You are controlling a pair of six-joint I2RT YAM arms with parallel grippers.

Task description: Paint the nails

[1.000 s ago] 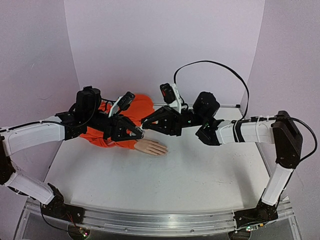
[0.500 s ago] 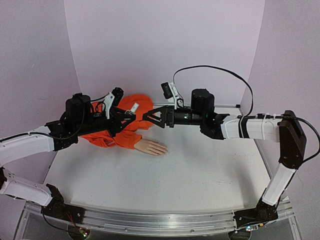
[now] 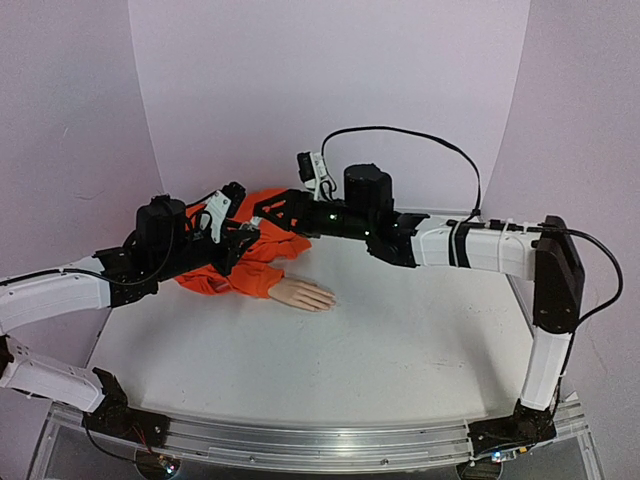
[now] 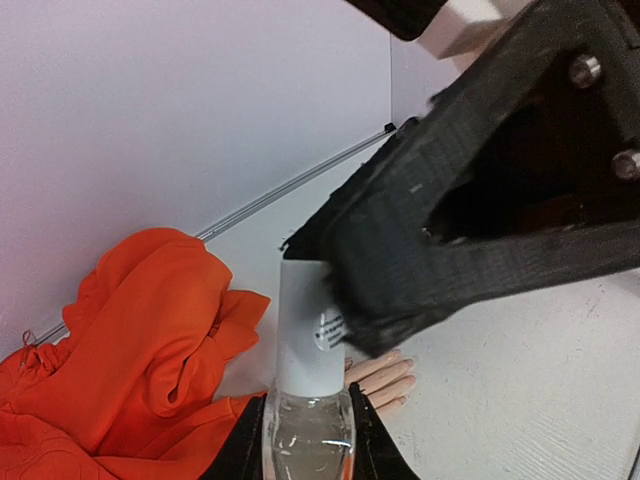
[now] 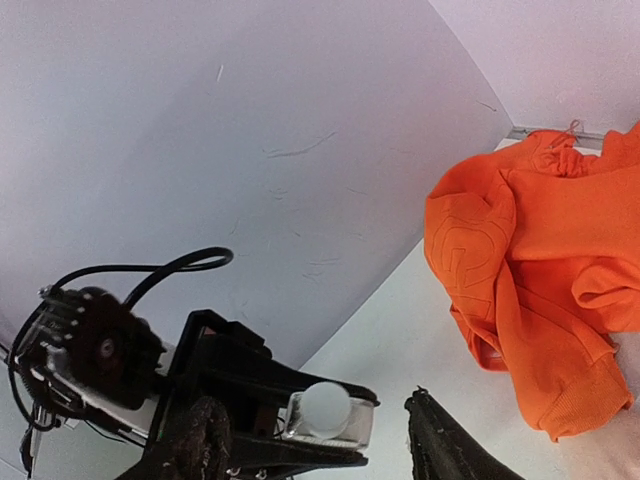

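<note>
The pale mannequin hand [image 3: 303,294] lies flat on the table, sticking out of the orange sleeve [image 3: 250,262]. Its fingers [image 4: 386,376] show in the left wrist view, but the nails are too small to make out. My left gripper [image 3: 243,238] is shut on the clear body of a small bottle [image 4: 306,440] with a tall white cap [image 4: 306,330], held up above the sleeve. My right gripper [image 3: 264,214] is open. Its fingers [image 5: 440,445] stand wide on either side of the cap [image 5: 326,407], whose end faces it.
The crumpled orange garment [image 5: 530,250] lies at the back left against the wall. The white table [image 3: 380,340] is walled in by lilac panels. A black cable [image 3: 420,140] loops above the right arm.
Both grippers have risen and moved left and back, away from the mannequin hand. The right arm has stretched further left, and its open jaws now flank the bottle cap.
</note>
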